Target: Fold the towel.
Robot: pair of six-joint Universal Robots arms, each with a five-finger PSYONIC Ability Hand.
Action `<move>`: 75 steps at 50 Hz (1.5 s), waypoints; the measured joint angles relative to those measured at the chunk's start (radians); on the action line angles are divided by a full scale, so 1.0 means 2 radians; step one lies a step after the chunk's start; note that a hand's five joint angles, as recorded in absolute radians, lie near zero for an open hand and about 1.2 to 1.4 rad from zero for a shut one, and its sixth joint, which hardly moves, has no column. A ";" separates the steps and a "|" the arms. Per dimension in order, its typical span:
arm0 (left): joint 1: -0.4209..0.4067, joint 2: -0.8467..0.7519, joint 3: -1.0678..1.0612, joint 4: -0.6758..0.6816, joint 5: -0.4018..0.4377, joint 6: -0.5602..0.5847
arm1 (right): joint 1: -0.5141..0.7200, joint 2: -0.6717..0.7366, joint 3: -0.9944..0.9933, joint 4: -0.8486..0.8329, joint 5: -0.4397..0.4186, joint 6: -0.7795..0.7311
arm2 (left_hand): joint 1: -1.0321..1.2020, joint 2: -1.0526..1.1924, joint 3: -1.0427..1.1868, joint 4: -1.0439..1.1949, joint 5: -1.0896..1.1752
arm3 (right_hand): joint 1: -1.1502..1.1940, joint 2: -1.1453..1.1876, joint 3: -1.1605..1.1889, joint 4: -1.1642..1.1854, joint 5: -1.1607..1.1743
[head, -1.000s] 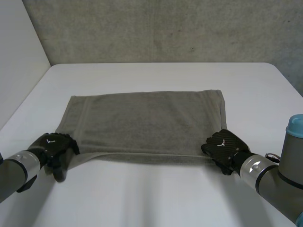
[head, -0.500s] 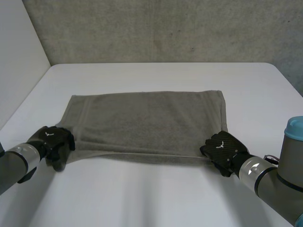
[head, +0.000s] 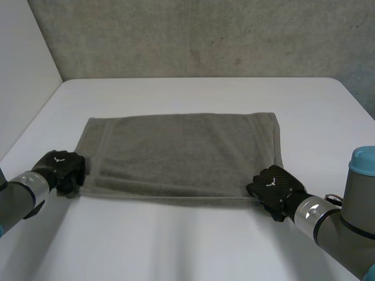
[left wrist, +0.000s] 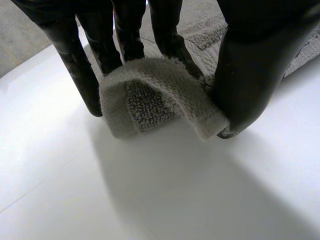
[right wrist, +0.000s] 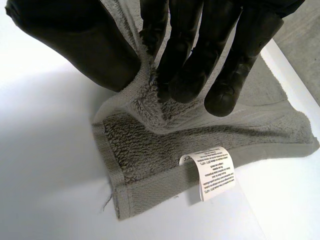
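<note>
The white table [head: 193, 93] carries the grey-green towel [head: 181, 152], which lies spread flat at its middle. A rough grey wall [head: 205, 35] rises beyond the towel's far edge. At the towel's near left corner the left hand [head: 61, 170] pinches the cloth between thumb and fingers, and the corner curls up off the table. At the towel's near right corner the right hand [head: 274, 186] nips a bunched fold the same way. A white care label [right wrist: 212, 170] sticks out from the towel's hem just beside that hand's fingertips.
</note>
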 measured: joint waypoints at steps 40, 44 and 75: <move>-0.029 0.154 0.033 -0.043 0.001 -0.189 | -0.004 -0.130 -0.044 0.036 0.007 0.111 | 0.197 0.226 0.219 0.213 0.194 | 0.000 0.000 0.000 0.000 0.003; -0.028 0.145 0.028 -0.040 0.001 -0.204 | -0.002 -0.115 -0.034 0.036 0.007 0.127 | 0.201 0.228 0.221 0.213 0.198 | -0.057 -0.066 -0.065 -0.063 -0.068; 0.000 0.071 0.023 -0.037 0.002 -0.203 | -0.032 -0.032 0.055 -0.054 0.065 0.100 | 0.202 0.229 0.223 0.213 0.198 | -0.454 -0.461 -0.470 -0.467 -0.470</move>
